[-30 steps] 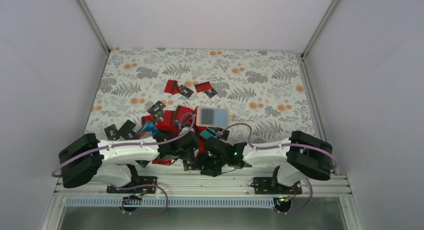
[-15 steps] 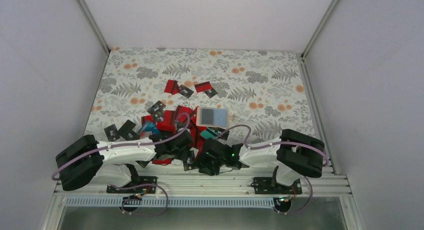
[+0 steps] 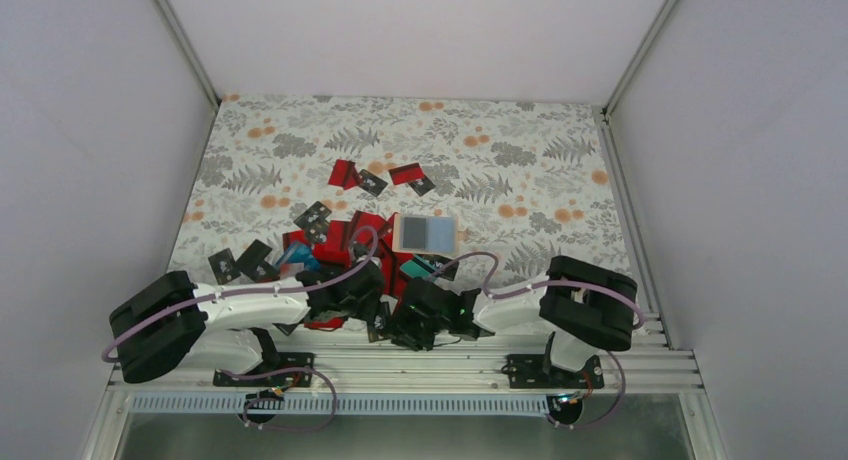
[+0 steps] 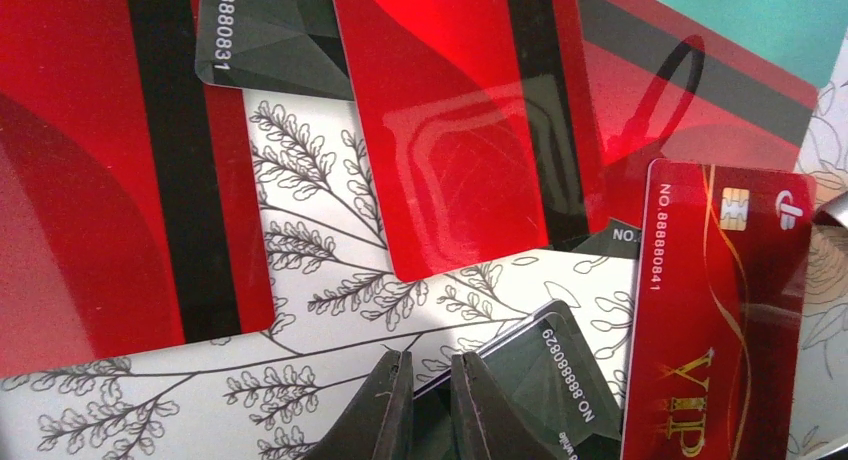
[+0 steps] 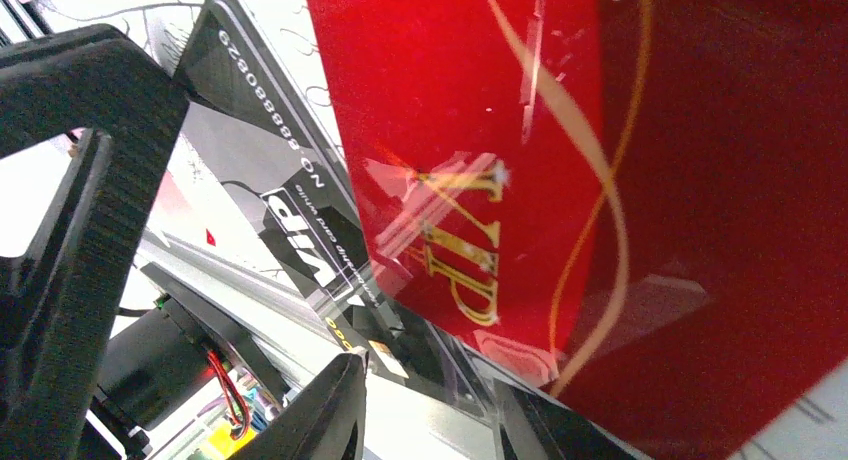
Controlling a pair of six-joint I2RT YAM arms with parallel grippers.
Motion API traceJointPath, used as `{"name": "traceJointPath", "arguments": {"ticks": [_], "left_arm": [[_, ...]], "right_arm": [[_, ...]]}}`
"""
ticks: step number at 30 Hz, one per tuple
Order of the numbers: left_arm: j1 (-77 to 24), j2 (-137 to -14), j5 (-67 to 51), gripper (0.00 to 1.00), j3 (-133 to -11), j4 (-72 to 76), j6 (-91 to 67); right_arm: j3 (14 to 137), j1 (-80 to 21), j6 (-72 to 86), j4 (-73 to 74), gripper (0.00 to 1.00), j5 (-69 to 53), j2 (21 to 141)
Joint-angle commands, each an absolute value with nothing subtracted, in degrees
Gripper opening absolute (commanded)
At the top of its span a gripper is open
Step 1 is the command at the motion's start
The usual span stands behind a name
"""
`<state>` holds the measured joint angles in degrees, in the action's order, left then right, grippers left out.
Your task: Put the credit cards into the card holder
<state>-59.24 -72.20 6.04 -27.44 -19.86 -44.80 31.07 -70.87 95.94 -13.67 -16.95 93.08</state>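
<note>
The tan card holder point(image 3: 425, 233) lies open on the flowered cloth, its pale sleeves up. The credit cards point(image 3: 335, 242) lie in a loose pile left of it, mostly red, some black. My left gripper point(image 3: 374, 306) point(image 4: 430, 400) is low over the near end of the pile, slightly open over the edge of a black card point(image 4: 560, 375) with white numbers. A red VIP card point(image 4: 715, 310) lies beside it. My right gripper point(image 3: 403, 326) point(image 5: 440, 410) is open, its fingers on either side of the lower edge of that black card. The red VIP card also shows there.
Two red cards and some black ones point(image 3: 385, 177) lie apart at the back of the pile. The metal rail of the arm bases point(image 3: 400, 365) runs just on the near side of the grippers. Grey walls point(image 3: 90, 180) close in the cloth on the left, right and far sides.
My right gripper has come down a little, still close to the left one. The left gripper has barely shifted.
</note>
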Motion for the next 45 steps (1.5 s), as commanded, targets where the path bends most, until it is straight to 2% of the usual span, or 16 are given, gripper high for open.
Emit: {"name": "traceJointPath", "arguments": {"ticks": [1,13,31,36,45], "left_arm": [[-59.02,-72.39,3.94,0.13,-25.55,-19.05,-45.25],[-58.97,-71.93,2.64,0.13,-24.30,-18.04,-46.39],[-58.96,-69.67,3.93,0.13,-25.70,-22.11,-48.57],[-59.01,-67.85,6.46,0.13,-27.21,-25.59,-49.57],[-58.52,-61.66,16.19,0.13,-35.75,-38.24,-51.33]], "right_arm": [[30.83,-70.95,96.16,-16.88,0.33,-14.35,94.33],[31.83,-69.97,93.09,-19.71,0.27,-15.21,93.96],[36.11,-68.85,86.78,-16.78,0.10,-17.39,93.57],[37.67,-67.81,84.34,-16.10,0.04,-19.81,94.87],[46.51,-66.36,71.59,-8.63,0.04,-24.19,97.75]]}}
